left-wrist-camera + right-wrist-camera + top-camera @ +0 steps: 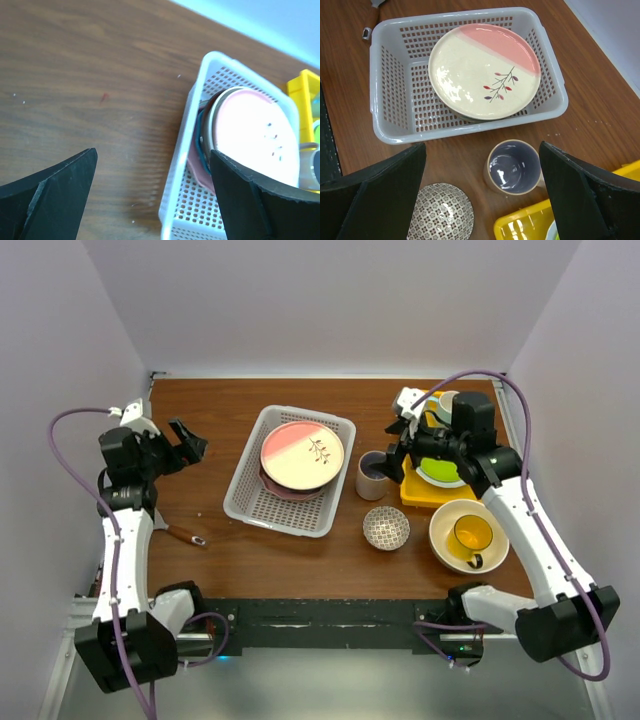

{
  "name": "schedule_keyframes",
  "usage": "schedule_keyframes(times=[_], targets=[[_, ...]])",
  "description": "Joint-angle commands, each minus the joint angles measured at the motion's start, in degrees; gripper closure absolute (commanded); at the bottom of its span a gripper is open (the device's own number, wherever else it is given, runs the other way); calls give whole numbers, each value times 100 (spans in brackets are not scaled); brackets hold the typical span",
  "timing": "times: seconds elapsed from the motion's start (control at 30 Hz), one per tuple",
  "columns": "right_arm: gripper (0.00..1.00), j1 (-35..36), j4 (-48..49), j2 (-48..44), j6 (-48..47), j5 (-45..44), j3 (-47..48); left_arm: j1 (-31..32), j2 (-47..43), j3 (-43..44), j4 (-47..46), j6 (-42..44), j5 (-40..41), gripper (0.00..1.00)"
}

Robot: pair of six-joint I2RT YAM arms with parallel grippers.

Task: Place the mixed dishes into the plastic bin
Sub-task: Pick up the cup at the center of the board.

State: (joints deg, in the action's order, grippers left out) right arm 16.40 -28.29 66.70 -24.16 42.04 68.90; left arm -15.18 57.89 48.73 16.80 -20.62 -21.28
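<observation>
While the patterned bowl (386, 528) and cream bowl (446, 514) holding a yellow mug (472, 535) sit nearest, the beige mug (372, 476) stands at 3 o'clock of the bin (240, 502), which has plates (302, 455) inside. The right gripper (482, 144) by the mug and the left gripper (152, 151) at the bin's 9 o'clock both gape wide, empty.

Left hand (191, 443), right hand (392, 453): both open

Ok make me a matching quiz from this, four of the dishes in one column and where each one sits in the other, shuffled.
1 pink-and-cream plate
2 beige mug
3 patterned bowl
4 yellow mug

A inside the large cream bowl
B in the plastic bin
C on the table beside the large cream bowl
D on the table between plastic bin and yellow tray

Pairs: 1-B, 2-D, 3-C, 4-A
</observation>
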Motion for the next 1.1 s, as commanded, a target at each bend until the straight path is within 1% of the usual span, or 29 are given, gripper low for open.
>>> schedule_keyframes(times=[0.0,0.17,0.37,0.47,0.63,0.73,0.77,0.83,0.87,0.9,0.93,0.97,1.0,1.03,1.07], targets=[[2,-111,386,-227,193,296,-175,24,-470,66,-317,-240,-253,0],[2,-260,500,-333,245,287,-342,24,-919,49,-607,-468,-728,0],[2,-427,640,-403,351,305,-483,24,-884,102,-932,-872,-1615,0],[2,-489,798,-421,465,121,-580,24,-955,-21,-1336,-1136,-1994,0],[2,-550,1247,-403,1018,-616,-799,190,-972,5,-1398,-1207,-2161,0],[2,-577,1467,-377,1282,-994,-896,497,-955,14,-1346,-1207,-2004,0],[2,-594,1571,-377,1361,-1074,-922,751,-946,22,-1337,-1199,-1925,0],[2,-603,1651,-368,1537,-1311,-975,1033,-894,40,-1320,-1181,-1645,0],[2,-621,1739,-377,1598,-1391,-984,1365,-876,84,-1267,-1137,-1530,0],[2,-621,1774,-368,1703,-1461,-1028,1464,-806,101,-1249,-1111,-1398,0],[2,-638,1818,-368,1748,-1593,-1045,1944,-762,128,-1232,-1093,-1136,0],[2,-647,1871,-359,1827,-1629,-1072,2149,-648,206,-1179,-1041,-985,0],[2,-665,1889,-342,1845,-1672,-1089,2351,-578,251,-1144,-997,-670,0],[2,-665,1906,-350,1862,-1734,-1098,2797,-507,295,-1126,-927,-493,0],[2,-682,1959,-350,1906,-1813,-1125,3019,-350,408,-1048,-883,-317,0]])
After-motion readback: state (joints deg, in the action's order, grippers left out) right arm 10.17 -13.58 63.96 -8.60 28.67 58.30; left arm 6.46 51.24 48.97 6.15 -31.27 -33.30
